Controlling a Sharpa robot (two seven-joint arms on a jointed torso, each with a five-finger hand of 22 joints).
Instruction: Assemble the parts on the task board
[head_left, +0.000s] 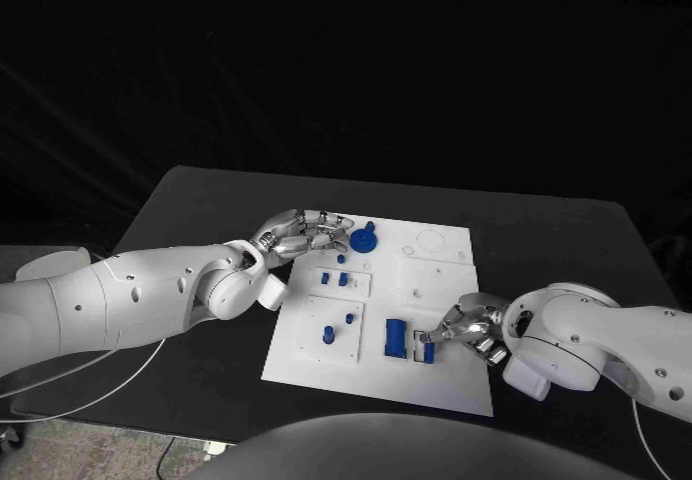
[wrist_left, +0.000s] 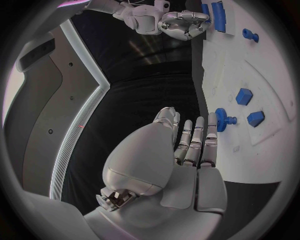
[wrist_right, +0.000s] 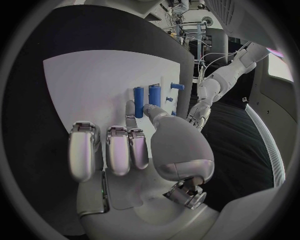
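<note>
A: What lies on the white task board (head_left: 433, 385)?
B: Small blue parts: a round gear (head_left: 364, 240) at the far edge, beside the left hand (head_left: 300, 235); rectangular blocks (head_left: 395, 339) near the right hand (head_left: 459, 325).
A: Grasping?
B: The right hand grips a blue block; the left holds nothing.

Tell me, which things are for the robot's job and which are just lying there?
For the job: white task board, blue gear, blue blocks, left hand, right hand.
Just there: black table, white cable.

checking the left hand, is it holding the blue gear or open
Open: the left hand has straight fingers beside the blue gear, not closed around it.
</note>
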